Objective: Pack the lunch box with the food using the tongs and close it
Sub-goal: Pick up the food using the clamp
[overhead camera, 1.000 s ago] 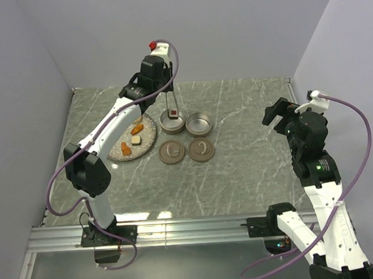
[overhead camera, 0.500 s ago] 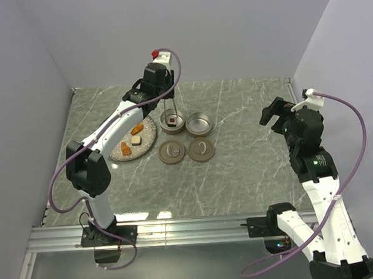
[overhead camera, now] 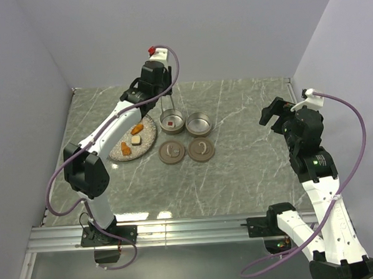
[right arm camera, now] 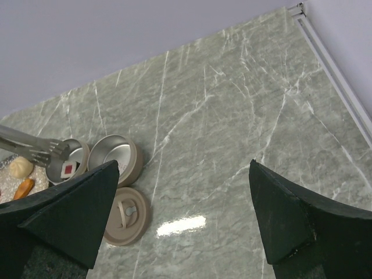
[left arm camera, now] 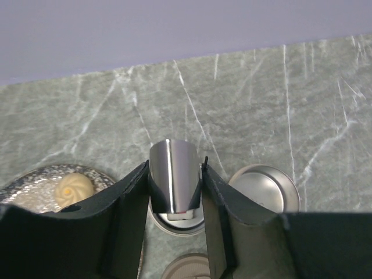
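Silvery tongs (overhead camera: 168,105) hang above open tin (overhead camera: 173,131); red-white piece (overhead camera: 172,122) inside.

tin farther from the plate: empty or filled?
Empty. The tin shows only bare metal inside, from above and from the right wrist.

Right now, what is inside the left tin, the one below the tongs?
One small white piece with a red top lies on the floor of the left tin. The tongs, held by the left gripper, hang over it, so the floor under their tips is hidden.
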Robot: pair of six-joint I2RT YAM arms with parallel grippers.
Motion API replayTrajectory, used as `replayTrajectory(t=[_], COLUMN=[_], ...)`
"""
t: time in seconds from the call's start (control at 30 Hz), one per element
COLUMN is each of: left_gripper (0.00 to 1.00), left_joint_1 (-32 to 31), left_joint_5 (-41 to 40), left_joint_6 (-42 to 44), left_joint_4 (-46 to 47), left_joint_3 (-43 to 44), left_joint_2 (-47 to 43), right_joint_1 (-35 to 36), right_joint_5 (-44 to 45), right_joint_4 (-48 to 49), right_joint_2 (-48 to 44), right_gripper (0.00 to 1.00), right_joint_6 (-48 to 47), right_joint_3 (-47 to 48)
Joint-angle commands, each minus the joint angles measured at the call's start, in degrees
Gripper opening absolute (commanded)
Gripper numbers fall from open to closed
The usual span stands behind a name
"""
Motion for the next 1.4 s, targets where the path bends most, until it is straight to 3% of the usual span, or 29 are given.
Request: replayTrajectory(t=[0.0,0.47,0.77,1.07,1.37], left_gripper=[0.44,0.46,0.49,0.50,0.51], left_joint_1=[1.2,14.9,15.7,16.0,16.5], left_joint_5=[-3.3,-2.2,-1.4,-1.4,-1.4], left_joint_6=[2.2,1.6,1.7,1.6,2.4], left_joint_4=[2.5,5.5,5.1,9.9,13.6], left_joint_3=[4.6,-2.6,-4.1,-13.6,-17.1], left_joint_2=[-5.9,-9.5,-7.0,-8.2,-8.1], right_joint_1=[0.2,0.2,0.2,0.2,0.2], right_joint_5=[-0.4,-0.9,-0.2,0.4,0.3], right_joint_4=[1.4,1.8,1.1,-0.2,-0.2], right_joint_2=[0.2,0.4,-0.1,-1.3,-1.2], right_gripper=[1.00,1.00,1.00,1.00,1.00], right_joint_6=[-0.5,0.5,0.8,1.2,0.9], right_joint_3=[1.5,2.0,2.6,2.0,2.5])
